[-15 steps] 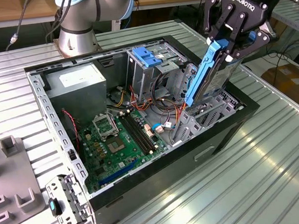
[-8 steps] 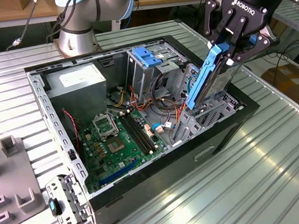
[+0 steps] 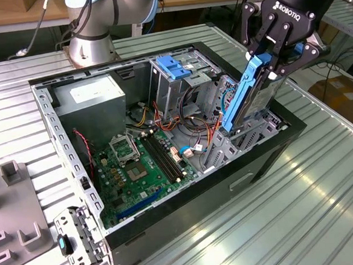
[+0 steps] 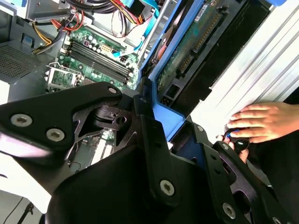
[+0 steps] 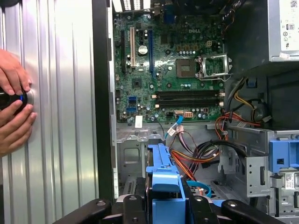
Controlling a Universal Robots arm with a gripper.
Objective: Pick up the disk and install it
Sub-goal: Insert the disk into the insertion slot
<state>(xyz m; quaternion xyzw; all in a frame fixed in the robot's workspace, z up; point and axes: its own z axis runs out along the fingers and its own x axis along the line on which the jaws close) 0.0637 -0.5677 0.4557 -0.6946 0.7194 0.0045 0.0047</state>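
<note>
Blue plastic edges the disk (image 3: 247,94), and the hand (image 3: 273,68) has its fingers clamped on the upper end of that frame. That holds the drive up off the desk (image 3: 318,210). In the exterior view the disk hangs steeply tilted at about three o'clock of the open computer case (image 3: 188,213). Its lower end points down into the grey metal bay (image 3: 238,141) there, and I can't tell whether it touches the metal.

So the picking up looks done to me, and the installing only partly. The drive is over its slot but not lying seated in it.

In the first wrist view the blue frame (image 5: 163,186) runs out from between the fingers toward the motherboard (image 5: 173,70). The blue latch piece (image 3: 173,66) on the other cage sits near twelve o'clock of the case, well apart from the drive.

A person's hand (image 4: 261,122) rests on the desk beside the case, around something small and dark.
</note>
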